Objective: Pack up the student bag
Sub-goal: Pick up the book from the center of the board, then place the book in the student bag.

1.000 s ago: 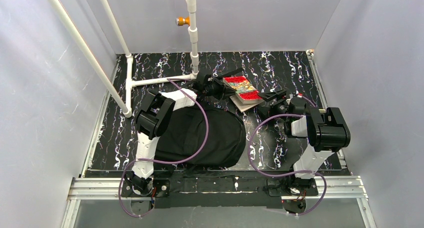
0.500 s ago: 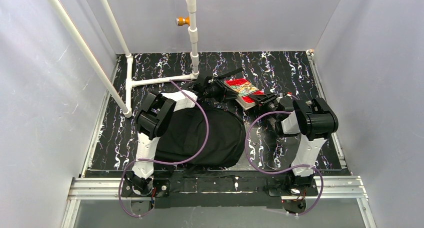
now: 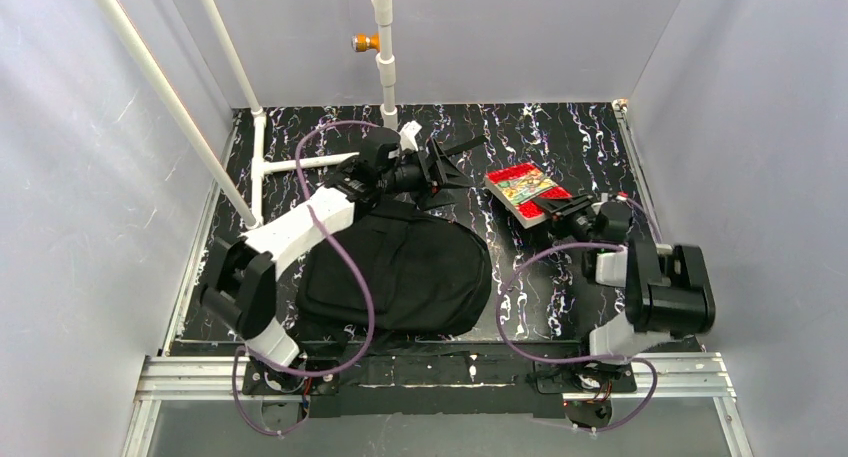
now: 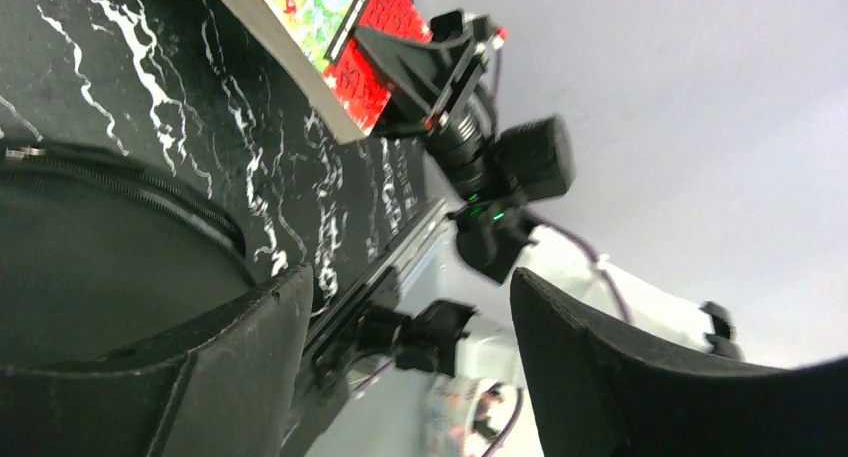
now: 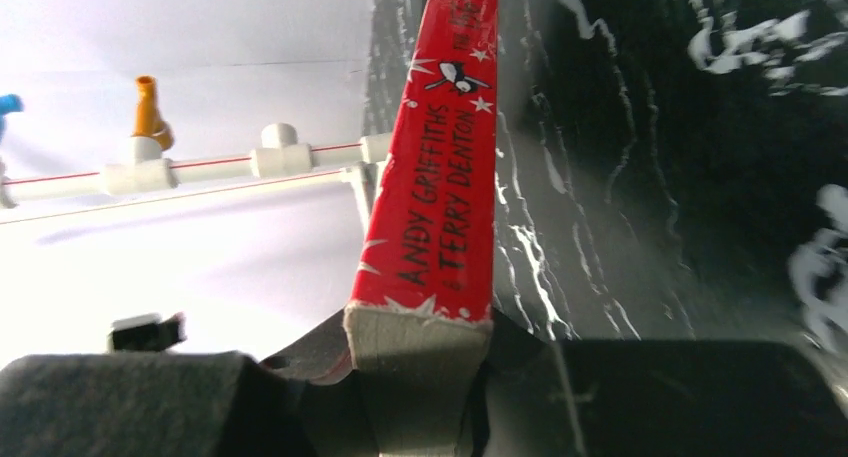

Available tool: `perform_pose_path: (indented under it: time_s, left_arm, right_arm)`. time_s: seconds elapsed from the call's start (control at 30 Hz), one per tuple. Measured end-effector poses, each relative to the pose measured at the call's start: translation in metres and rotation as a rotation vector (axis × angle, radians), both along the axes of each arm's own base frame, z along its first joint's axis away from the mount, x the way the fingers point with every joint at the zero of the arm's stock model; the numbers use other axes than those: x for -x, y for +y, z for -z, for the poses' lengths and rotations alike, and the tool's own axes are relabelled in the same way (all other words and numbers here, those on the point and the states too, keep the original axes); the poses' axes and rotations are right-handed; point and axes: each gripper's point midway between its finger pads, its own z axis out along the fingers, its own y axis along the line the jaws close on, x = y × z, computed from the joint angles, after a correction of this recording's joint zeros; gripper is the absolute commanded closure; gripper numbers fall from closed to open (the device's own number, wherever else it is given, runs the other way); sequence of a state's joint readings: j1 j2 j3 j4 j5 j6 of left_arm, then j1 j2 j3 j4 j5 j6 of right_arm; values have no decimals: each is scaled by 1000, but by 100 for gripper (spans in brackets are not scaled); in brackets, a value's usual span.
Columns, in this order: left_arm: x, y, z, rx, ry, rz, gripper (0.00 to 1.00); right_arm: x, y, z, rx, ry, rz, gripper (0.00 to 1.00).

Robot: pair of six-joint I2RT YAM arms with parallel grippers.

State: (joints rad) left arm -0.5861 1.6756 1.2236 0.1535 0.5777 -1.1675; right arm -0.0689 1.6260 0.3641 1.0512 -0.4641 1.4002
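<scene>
Right wrist: "ANDY GRIFFITHS & TERRY DENTON" runs along the red book (image 5: pixel 440 177) clamped in the right claw (image 5: pixel 420 372); the student bag (image 3: pixel 400 272) lies just beside the spread left claw (image 3: pixel 455 164).

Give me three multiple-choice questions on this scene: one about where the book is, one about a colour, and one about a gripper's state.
1. Where is the book?
A. Outside the student bag, in the right gripper
B. Inside the bag
C. On the white pipe frame

2. What colour is the book's spine?
A. Blue
B. Green
C. Red

3. The left gripper is:
A. Shut on a strap
B. Open
C. Shut on the book

Answers:
1 A, the right wrist view shows the jaws clamped on it, right of the bag.
2 C, the spine is red in that view.
3 B, the left wrist view shows a wide gap.
</scene>
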Motion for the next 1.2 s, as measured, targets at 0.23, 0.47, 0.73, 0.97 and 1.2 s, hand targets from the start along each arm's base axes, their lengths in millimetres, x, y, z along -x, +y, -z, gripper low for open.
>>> perform_pose_path:
  time_s: [0.23, 0.47, 0.73, 0.97, 1.2]
  left_arm:
    - [73, 5, -2, -245, -248, 164, 36]
    - [136, -6, 70, -665, -388, 345, 33]
    - [134, -13, 112, -967, -508, 466, 33]
    - [121, 4, 125, -1116, -539, 489, 59]
    - [117, 14, 120, -1166, -551, 480, 88]
  right_arm:
    - [32, -35, -34, 441, 29, -22, 99]
    - [94, -56, -48, 727, 76, -55, 99]
    - [146, -53, -36, 792, 202, -186, 99]
    - [155, -50, -62, 851, 157, -271, 99]
    - [170, -44, -63, 873, 167, -358, 99]
